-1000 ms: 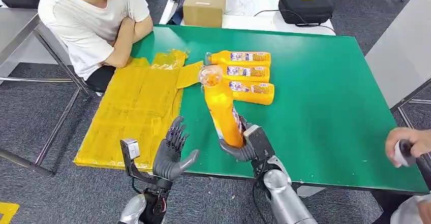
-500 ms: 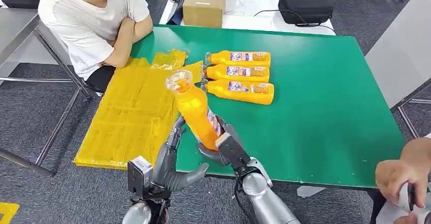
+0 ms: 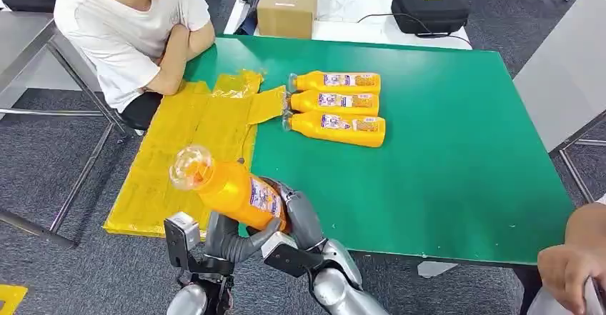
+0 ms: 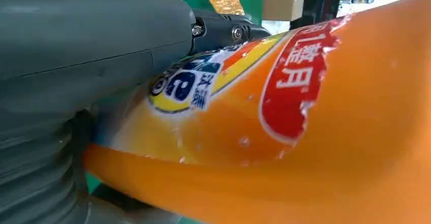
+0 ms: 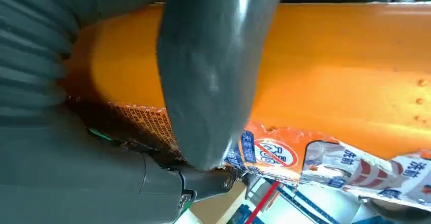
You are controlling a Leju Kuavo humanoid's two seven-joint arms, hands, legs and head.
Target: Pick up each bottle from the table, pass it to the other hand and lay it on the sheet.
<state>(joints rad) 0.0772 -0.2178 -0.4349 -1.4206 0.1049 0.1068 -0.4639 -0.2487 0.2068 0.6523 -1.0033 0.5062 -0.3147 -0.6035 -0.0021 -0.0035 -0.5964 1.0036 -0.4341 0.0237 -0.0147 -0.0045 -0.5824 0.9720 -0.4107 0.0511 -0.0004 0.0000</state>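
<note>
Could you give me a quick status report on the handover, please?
Right hand grips bottle at its base; left hand against it from below. Bottle tilted over sheet edge. Nothing in the way.

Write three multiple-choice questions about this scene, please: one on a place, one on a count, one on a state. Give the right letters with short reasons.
1. Where do the lying orange plastic bottles rest?
A. on the green table
B. on the yellow sheet
C. on the floor

2. How many bottles lie there?
A. one
B. three
C. five

3. What is the state of the lifted orange bottle?
A. upright on the table
B. tilted in the air, held
C. lying on the sheet

Answers:
1. A: the lying bottles rest on the green table, beside the yellow sheet.
2. B: three lie side by side.
3. B: the lifted bottle slants, cap toward the sheet, with the right hand and left hand on it.
</note>
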